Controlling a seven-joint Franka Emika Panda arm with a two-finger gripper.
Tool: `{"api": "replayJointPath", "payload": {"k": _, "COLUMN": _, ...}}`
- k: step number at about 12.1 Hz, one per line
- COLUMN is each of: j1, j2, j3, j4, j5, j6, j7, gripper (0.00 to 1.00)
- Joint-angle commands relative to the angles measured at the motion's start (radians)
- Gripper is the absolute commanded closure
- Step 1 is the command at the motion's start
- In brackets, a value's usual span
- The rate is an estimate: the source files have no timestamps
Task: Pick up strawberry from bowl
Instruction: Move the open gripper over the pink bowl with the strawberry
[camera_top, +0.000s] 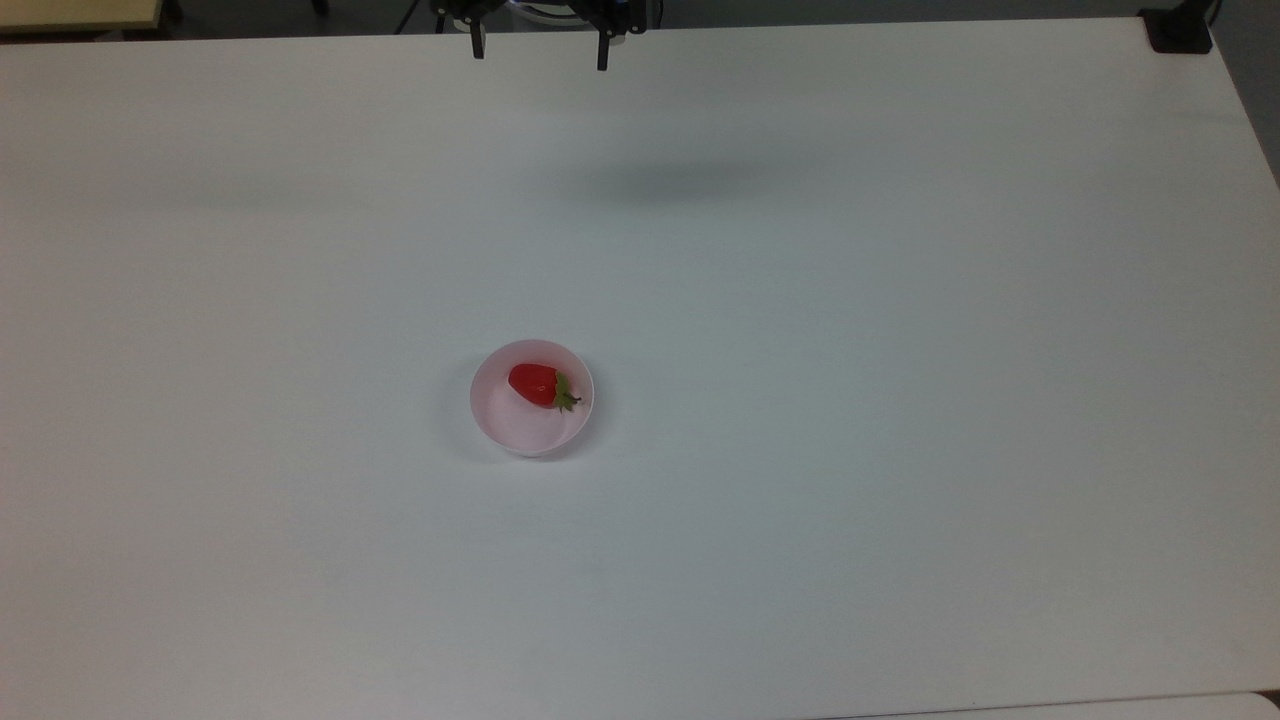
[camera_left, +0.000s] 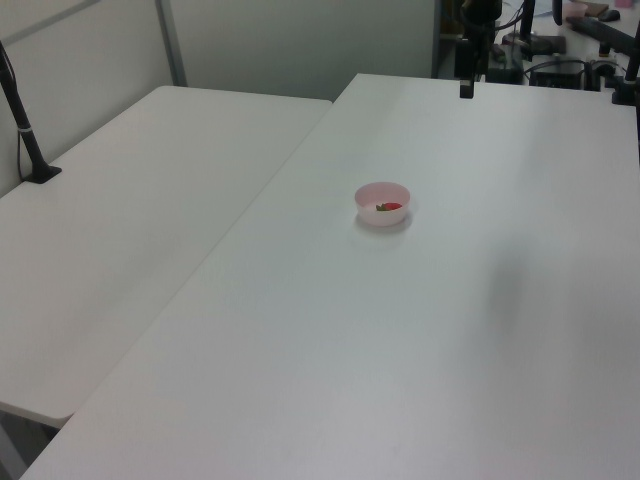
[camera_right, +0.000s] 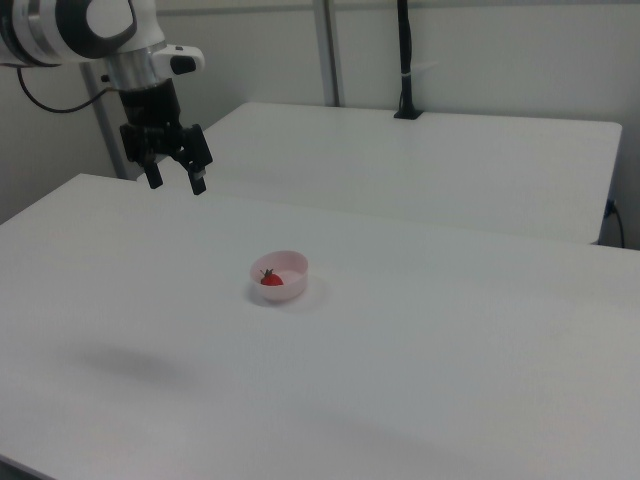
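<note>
A small pale pink bowl (camera_top: 532, 398) (camera_left: 382, 203) (camera_right: 279, 276) stands on the white table near its middle. Inside it lies a glossy red strawberry (camera_top: 535, 385) (camera_left: 390, 207) (camera_right: 271, 279) with a green cap pointing toward the top view's right. My gripper (camera_top: 540, 55) (camera_right: 177, 183) hangs high above the table at the top view's upper edge, far from the bowl, its two black fingers spread wide and holding nothing. In the left view a dark finger (camera_left: 466, 88) hangs at the far end of the table.
The white table (camera_top: 900, 400) spreads wide around the bowl. A second white table (camera_left: 130, 220) (camera_right: 450, 160) adjoins it, with a black pole clamped to it (camera_left: 30, 150) (camera_right: 405, 60). A dark block (camera_top: 1180, 30) sits at the top view's upper right corner.
</note>
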Motion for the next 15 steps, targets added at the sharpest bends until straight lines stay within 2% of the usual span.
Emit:
{"api": "replayJointPath", "payload": {"k": 1, "j1": -0.01, "j2": 0.005, "j3": -0.01, "j4": -0.021, "j5": 0.005, "j6": -0.001, "j7": -0.033, "gripper": 0.0}}
{"api": "replayJointPath", "payload": {"k": 6, "j1": -0.012, "j2": 0.015, "j3": -0.01, "j4": -0.019, "j5": 0.005, "j6": 0.001, "j7": -0.035, "gripper": 0.0}}
{"api": "replayJointPath", "payload": {"k": 9, "j1": -0.013, "j2": 0.099, "j3": -0.01, "j4": 0.033, "j5": 0.01, "j6": 0.013, "j7": -0.034, "gripper": 0.0}}
{"api": "replayJointPath", "payload": {"k": 11, "j1": -0.02, "j2": 0.154, "j3": -0.01, "j4": 0.054, "j5": 0.014, "j6": 0.091, "j7": -0.034, "gripper": 0.0}}
{"api": "replayJointPath", "payload": {"k": 12, "j1": -0.02, "j2": 0.174, "j3": -0.01, "j4": 0.056, "j5": 0.013, "j6": 0.145, "j7": -0.023, "gripper": 0.0}}
{"api": "replayJointPath", "payload": {"k": 15, "j1": -0.018, "j2": 0.277, "j3": -0.01, "j4": 0.112, "j5": 0.02, "j6": 0.167, "j7": 0.037, "gripper": 0.0}}
